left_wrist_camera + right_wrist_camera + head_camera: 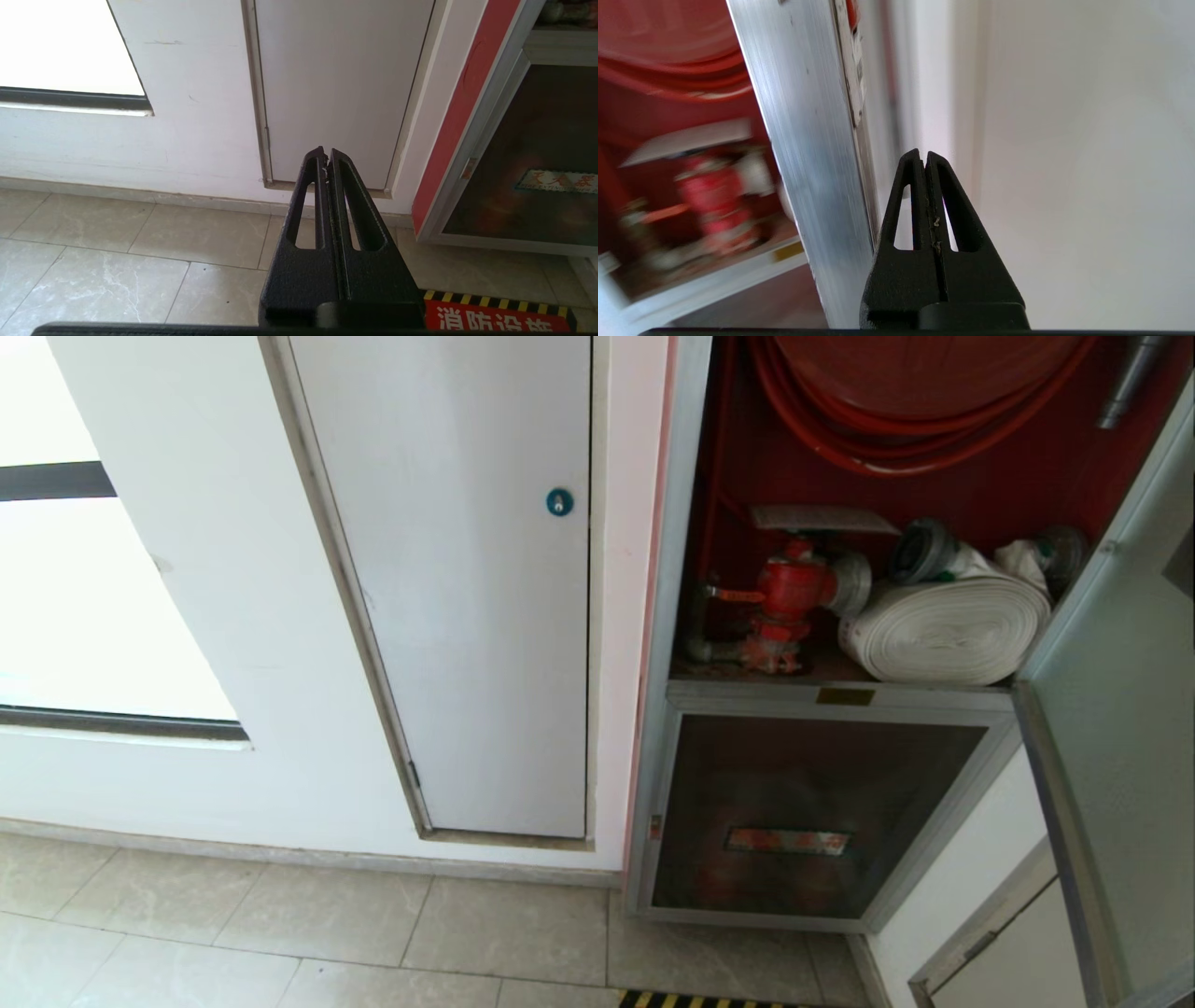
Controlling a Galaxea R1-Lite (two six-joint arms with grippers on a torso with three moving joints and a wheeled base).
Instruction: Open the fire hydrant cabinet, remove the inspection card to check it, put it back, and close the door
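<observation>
cabinet: we see the fire hydrant cabinet (pixel 840 695) open, red valve (pixel 789 588) inside.
card: inspection card (pixel 822 519) lies flat atop the valve, long axis left-right.
door: door (pixel 1116 709) swung open at right.
right gripper (pixel 924 156): jaws closed, empty, beside the door's frame edge.
left gripper (pixel 325 151): jaws closed, empty, low toward floor (pixel 117 261).

Cabinet (pixel 667 644) frame: brushed aluminium, dull sheen, fine streaks. Interior painted red, matt. Door (pixel 1120 709) glass, frosted look, metal edge. Valve (pixel 789 593) red painted metal, worn. Rolled hose (pixel 943 630) white woven cloth. Floor (pixel 280 933) polished stone tile, glossy. White panel (pixel 467 616) smooth matt paint. Right end effector (pixel 924 156) black textured plastic.
</observation>
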